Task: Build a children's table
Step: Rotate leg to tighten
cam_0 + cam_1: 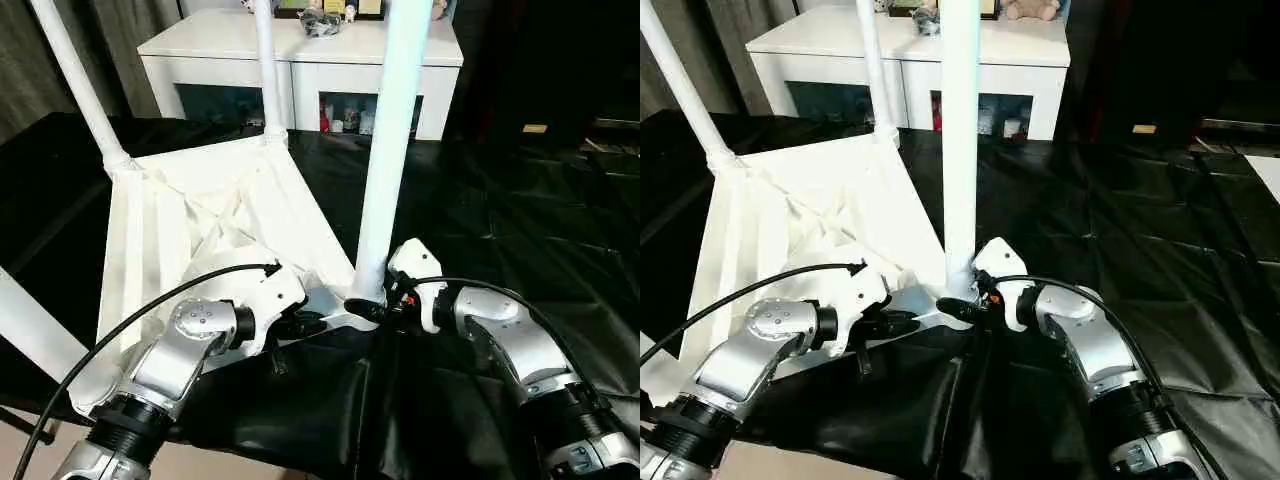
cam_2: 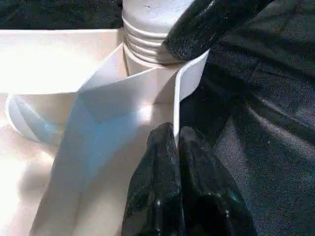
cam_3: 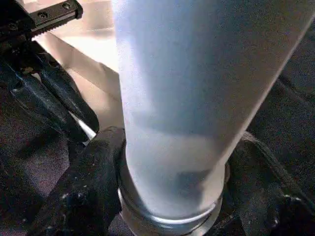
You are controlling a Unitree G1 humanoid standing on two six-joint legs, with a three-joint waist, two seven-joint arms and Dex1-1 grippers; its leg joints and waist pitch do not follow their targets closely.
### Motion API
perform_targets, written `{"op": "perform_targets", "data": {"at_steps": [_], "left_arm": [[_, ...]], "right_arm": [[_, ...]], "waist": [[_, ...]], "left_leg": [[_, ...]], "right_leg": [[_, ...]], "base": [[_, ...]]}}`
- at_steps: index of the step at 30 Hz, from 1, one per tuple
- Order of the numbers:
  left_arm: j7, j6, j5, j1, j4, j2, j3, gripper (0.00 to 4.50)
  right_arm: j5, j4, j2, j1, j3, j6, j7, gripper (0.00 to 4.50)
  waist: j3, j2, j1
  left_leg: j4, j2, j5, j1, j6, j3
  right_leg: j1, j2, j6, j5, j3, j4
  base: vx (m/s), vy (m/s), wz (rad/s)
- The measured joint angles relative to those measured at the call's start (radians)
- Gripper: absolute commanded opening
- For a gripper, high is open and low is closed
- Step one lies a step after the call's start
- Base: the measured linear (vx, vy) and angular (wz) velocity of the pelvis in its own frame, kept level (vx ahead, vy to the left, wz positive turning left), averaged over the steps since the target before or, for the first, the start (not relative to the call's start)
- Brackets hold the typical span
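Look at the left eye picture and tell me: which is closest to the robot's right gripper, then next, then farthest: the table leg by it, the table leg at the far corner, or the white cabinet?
From the right gripper:
1. The near table leg, standing right between its fingers.
2. The far-corner leg, across the upturned tabletop.
3. The white cabinet, at the back.

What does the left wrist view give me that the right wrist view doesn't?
Left wrist view alone: the ribbed threaded end of the leg at the corner socket.
Right wrist view alone: the right gripper, jaws on either side of the leg just above its base collar.
Both: the left gripper pinching the thin raised rim of the table top, the same corner, the same leg and the black sheet.
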State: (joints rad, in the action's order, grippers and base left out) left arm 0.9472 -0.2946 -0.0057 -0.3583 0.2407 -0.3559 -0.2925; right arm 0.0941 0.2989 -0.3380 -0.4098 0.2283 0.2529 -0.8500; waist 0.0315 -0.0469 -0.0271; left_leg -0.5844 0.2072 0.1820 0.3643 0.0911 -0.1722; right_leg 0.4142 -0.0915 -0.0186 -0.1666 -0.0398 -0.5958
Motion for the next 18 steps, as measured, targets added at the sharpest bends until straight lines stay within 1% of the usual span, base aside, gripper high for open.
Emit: {"op": "perform_targets", "data": {"at_steps": [3,4,6,9,10,12,13,15,16,17,18], "left_arm": [[-0.019,-0.004,0.002,-0.001,0.005,-0.001,0.000,0.00],[-0.043,-0.008,0.008,-0.008,0.016,0.007,0.001,0.00],[-0.079,-0.014,0.020,-0.021,0.036,0.026,0.001,0.00],[-0.151,-0.030,0.046,-0.062,0.097,0.081,0.001,0.00],[-0.180,-0.039,0.052,-0.089,0.132,0.110,0.001,0.00],[-0.216,-0.048,0.055,-0.116,0.175,0.144,0.001,0.00],[-0.266,-0.057,0.057,-0.165,0.246,0.191,0.004,0.00],[-0.318,-0.067,0.057,-0.205,0.315,0.239,0.006,0.00],[-0.343,-0.063,0.055,-0.235,0.361,0.266,0.010,0.00],[-0.368,-0.058,0.052,-0.262,0.404,0.290,0.012,0.00],[-0.381,-0.051,0.051,-0.270,0.427,0.299,0.012,0.00]], "right_arm": [[-0.005,0.009,0.032,0.000,-0.004,0.013,0.054,2.70],[-0.011,0.020,0.064,0.000,-0.015,0.025,0.113,2.70],[-0.019,0.029,0.104,0.000,-0.028,0.041,0.196,2.70],[-0.040,0.048,0.181,0.001,-0.067,0.065,0.364,2.70],[-0.056,0.060,0.215,-0.001,-0.085,0.071,0.442,2.70],[-0.069,0.071,0.248,-0.005,-0.101,0.076,0.524,2.69],[-0.086,0.105,0.297,-0.025,-0.127,0.082,0.638,2.69],[-0.100,0.141,0.335,-0.049,-0.155,0.086,0.741,2.69],[-0.101,0.169,0.350,-0.066,-0.169,0.084,0.788,2.69],[-0.103,0.197,0.365,-0.086,-0.188,0.084,0.838,2.69],[-0.103,0.210,0.367,-0.094,-0.191,0.080,0.855,2.69]], "waist": [[-0.002,0.004,0.004],[-0.003,0.006,0.008],[-0.003,0.007,0.012],[-0.004,0.009,0.015],[-0.004,0.009,0.017],[-0.005,0.008,0.020],[-0.004,0.006,0.019],[-0.002,0.002,0.021],[-0.001,-0.001,0.021],[0.000,-0.006,0.024],[0.002,-0.011,0.026]], "left_leg": [[0.000,0.000,0.000,-0.002,0.000,0.000],[0.001,0.000,0.000,-0.004,0.000,0.001],[0.001,-0.001,0.000,-0.007,0.000,0.002],[0.001,-0.002,0.000,-0.010,0.000,0.003],[0.000,-0.002,0.000,-0.014,0.000,0.004],[0.002,-0.002,0.000,-0.014,0.000,0.005],[0.004,-0.003,0.000,-0.014,0.000,0.007],[0.007,-0.005,0.001,-0.015,0.000,0.007],[0.007,-0.006,0.001,-0.015,-0.001,0.010],[0.010,-0.006,0.001,-0.015,-0.001,0.012],[0.012,-0.006,0.002,-0.015,-0.002,0.015]], "right_leg": [[0.000,0.000,0.000,0.000,0.000,0.000],[-0.001,0.000,0.000,0.000,-0.001,0.000],[-0.002,0.000,-0.001,-0.001,0.000,0.001],[-0.004,0.000,-0.002,-0.001,0.000,0.004],[-0.004,0.000,-0.002,-0.001,-0.001,0.006],[-0.007,0.000,-0.002,-0.002,-0.003,0.014],[-0.011,-0.001,-0.003,-0.002,-0.006,0.024],[-0.012,-0.001,-0.003,-0.002,-0.008,0.038],[-0.017,-0.002,-0.004,-0.002,-0.015,0.047],[-0.022,-0.003,-0.004,-0.002,-0.025,0.062],[-0.032,-0.005,-0.004,-0.003,-0.033,0.075]], "base": [[0.000,0.000,0.00],[0.000,0.000,0.00],[0.000,0.000,0.00],[0.000,0.000,0.00],[0.000,0.000,0.00],[0.000,0.000,0.00],[0.000,0.000,0.00],[-0.064,0.033,0.04],[-0.062,0.045,0.02],[-0.031,0.052,-0.02],[-0.031,0.052,-0.02]]}}
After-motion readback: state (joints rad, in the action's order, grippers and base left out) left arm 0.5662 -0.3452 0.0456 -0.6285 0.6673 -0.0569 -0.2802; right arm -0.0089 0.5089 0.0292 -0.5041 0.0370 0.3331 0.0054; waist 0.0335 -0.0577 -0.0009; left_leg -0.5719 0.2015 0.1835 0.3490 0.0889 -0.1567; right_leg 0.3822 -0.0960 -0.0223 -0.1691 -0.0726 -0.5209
